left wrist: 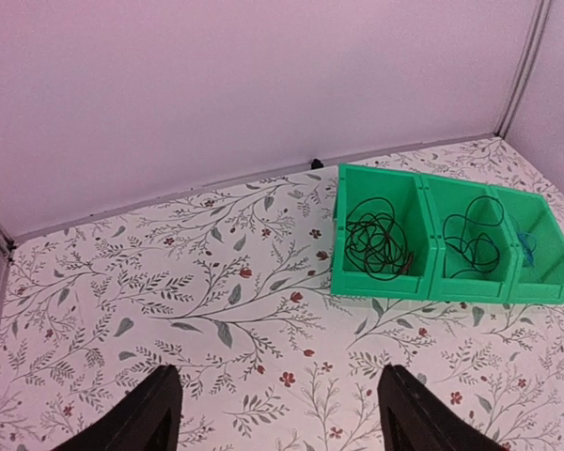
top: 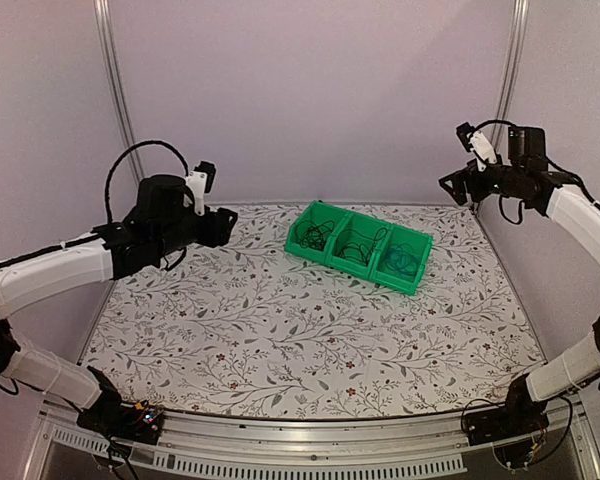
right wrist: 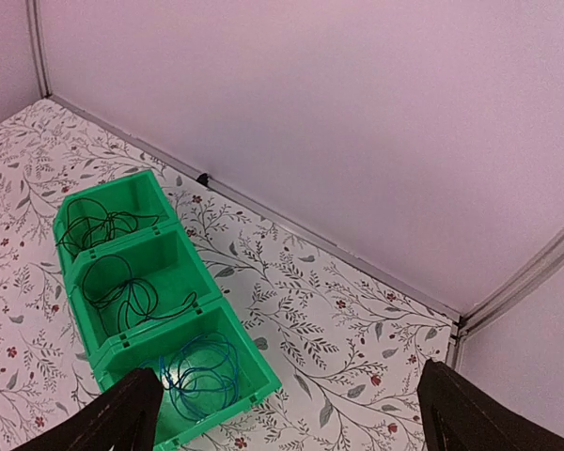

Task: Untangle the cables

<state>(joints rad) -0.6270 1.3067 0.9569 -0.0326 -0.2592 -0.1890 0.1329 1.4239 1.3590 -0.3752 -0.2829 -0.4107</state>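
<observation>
**Cables (top: 361, 243) lay sorted in three green bins while both my grippers were open above the table**

Cables were not on the bare table (top: 280, 340) at this moment. All of them lay inside three green bins (top: 412, 288), which stood side by side in one row, touching each other, toward the far side of the flower-patterned table.

The row was a little slanted, and its right end was nearer to my bases than its left end. In the left bin there was a black cable (left wrist: 381, 242), curled in several loose loops. In the middle bin there was a dark cable (left wrist: 472, 246) in wider loops. In the right bin there was a blue cable (right wrist: 202, 371), coiled in round rings. Each cable kept to its own bin; I could not see any cable crossing a wall between two bins.

My left gripper (left wrist: 284, 418) hung in the air over the left part of the table, well apart from the bins. Its two fingers (left wrist: 155, 418) stood wide apart and nothing was between them.

My right gripper (right wrist: 296, 423) hung high near the far right corner, looking down on the bins from their right end. Its fingers (right wrist: 122, 423) were also spread wide, and they held nothing.

Neither gripper touched a cable or a bin. Behind the table stood a plain pale wall (top: 310, 90).
</observation>
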